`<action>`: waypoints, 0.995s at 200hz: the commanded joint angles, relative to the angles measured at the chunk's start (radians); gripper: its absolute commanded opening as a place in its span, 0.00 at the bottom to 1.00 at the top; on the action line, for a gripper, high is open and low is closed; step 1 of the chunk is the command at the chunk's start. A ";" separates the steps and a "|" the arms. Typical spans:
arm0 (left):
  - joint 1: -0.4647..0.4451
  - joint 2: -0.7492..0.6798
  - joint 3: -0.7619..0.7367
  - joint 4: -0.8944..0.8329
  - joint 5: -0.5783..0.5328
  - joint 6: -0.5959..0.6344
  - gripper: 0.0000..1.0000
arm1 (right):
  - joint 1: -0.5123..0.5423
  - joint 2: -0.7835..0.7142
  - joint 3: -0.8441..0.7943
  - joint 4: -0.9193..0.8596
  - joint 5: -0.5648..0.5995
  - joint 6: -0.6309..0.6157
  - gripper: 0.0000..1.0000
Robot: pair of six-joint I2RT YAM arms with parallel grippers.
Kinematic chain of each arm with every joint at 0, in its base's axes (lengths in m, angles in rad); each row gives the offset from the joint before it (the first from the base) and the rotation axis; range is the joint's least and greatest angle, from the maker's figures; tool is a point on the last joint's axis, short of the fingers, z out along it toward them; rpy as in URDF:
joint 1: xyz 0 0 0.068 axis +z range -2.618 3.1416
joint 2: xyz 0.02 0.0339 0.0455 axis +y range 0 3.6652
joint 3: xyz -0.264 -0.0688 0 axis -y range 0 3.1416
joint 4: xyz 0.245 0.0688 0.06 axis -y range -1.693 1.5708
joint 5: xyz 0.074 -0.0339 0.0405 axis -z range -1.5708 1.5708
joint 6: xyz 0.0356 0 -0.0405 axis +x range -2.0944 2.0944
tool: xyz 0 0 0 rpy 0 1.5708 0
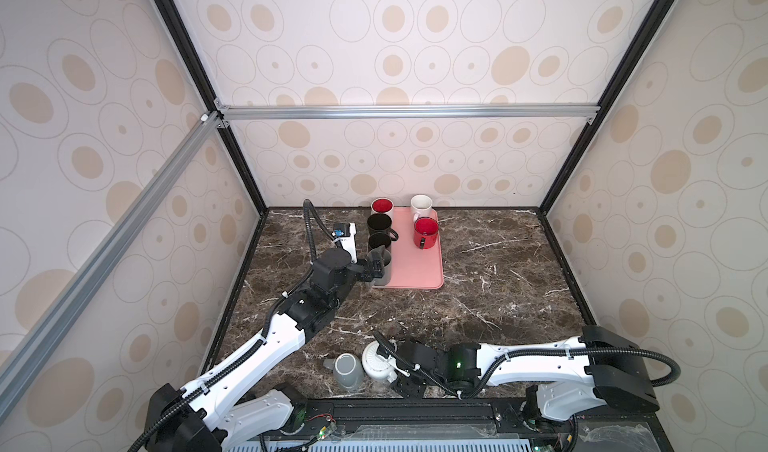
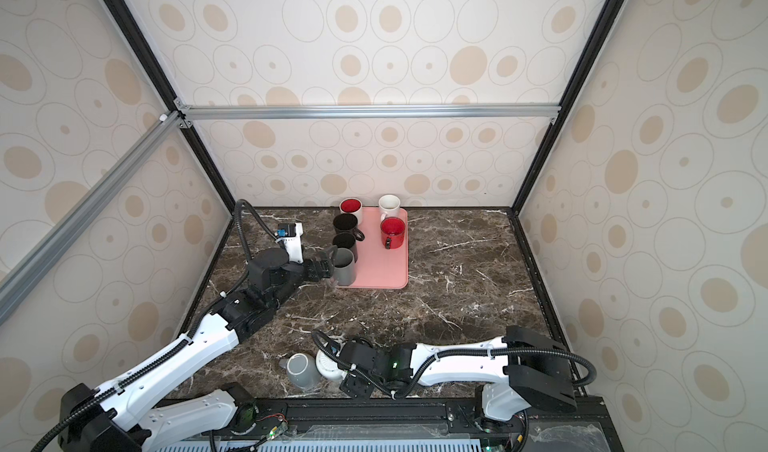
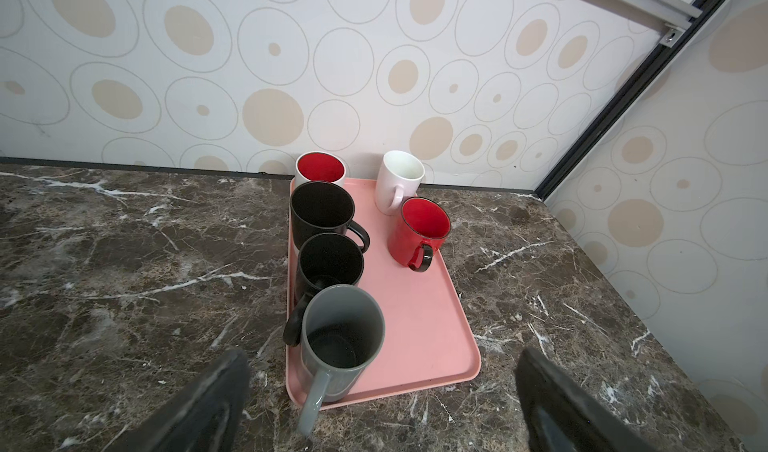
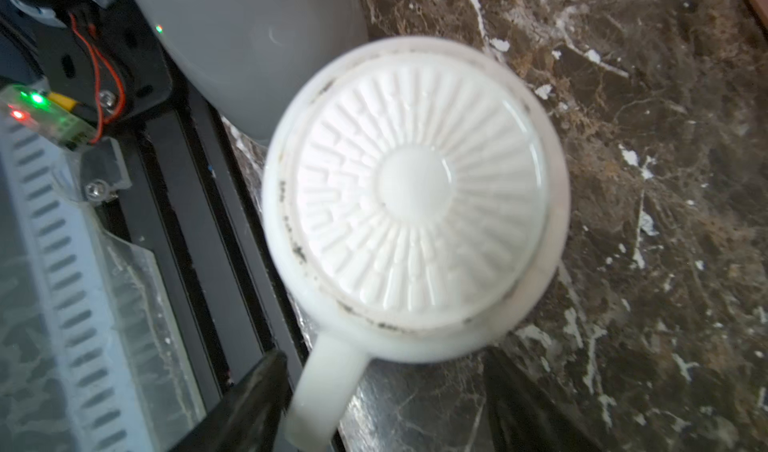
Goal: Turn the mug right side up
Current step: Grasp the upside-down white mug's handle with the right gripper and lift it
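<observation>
A white mug [image 4: 411,196] stands upside down near the table's front edge, its ribbed base up, in both top views [image 1: 377,362] [image 2: 328,365]. My right gripper [image 4: 382,371] is open with the mug's handle [image 4: 324,387] between its fingers; one finger is close to the handle, and a gap shows on the other side. A grey mug [image 1: 348,371] [image 2: 302,370] stands base up right beside the white one. My left gripper [image 3: 382,358] is open just short of an upright grey mug [image 3: 340,338] on the pink tray [image 3: 415,304], with nothing in it.
The pink tray [image 1: 419,263] at the back carries two black mugs [image 3: 322,213] [image 3: 330,263], a red mug [image 3: 419,230], a white mug [image 3: 401,176] and a red-lined mug [image 3: 320,167], all upright. Patterned walls enclose the marble table; a black rail [image 4: 199,263] runs along its front edge.
</observation>
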 commanded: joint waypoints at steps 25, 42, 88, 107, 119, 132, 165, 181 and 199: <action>0.007 -0.020 -0.022 0.018 -0.005 0.010 0.99 | -0.050 -0.024 -0.018 0.022 0.010 0.005 0.53; 0.007 -0.018 -0.026 0.020 -0.002 0.007 0.99 | -0.059 -0.015 -0.015 0.048 -0.042 -0.022 0.49; 0.007 -0.019 -0.027 0.015 0.012 0.004 0.99 | -0.069 0.028 0.000 0.069 -0.054 -0.037 0.25; 0.008 -0.023 -0.027 0.018 0.017 0.002 0.99 | -0.075 0.019 -0.009 0.070 -0.042 -0.033 0.19; 0.008 -0.026 -0.029 0.021 0.022 -0.001 0.99 | -0.079 0.011 -0.012 0.063 -0.025 -0.029 0.10; 0.007 -0.029 -0.035 0.037 0.040 -0.007 0.99 | -0.089 -0.003 -0.023 0.057 0.003 -0.020 0.00; 0.007 -0.028 -0.051 0.082 0.110 -0.025 0.99 | -0.148 -0.113 -0.093 0.093 0.024 0.013 0.00; 0.007 -0.030 -0.060 0.110 0.142 -0.032 0.99 | -0.187 -0.188 -0.120 0.095 0.032 0.021 0.00; 0.007 -0.037 -0.079 0.155 0.177 -0.047 0.99 | -0.249 -0.270 -0.147 0.098 0.016 0.040 0.00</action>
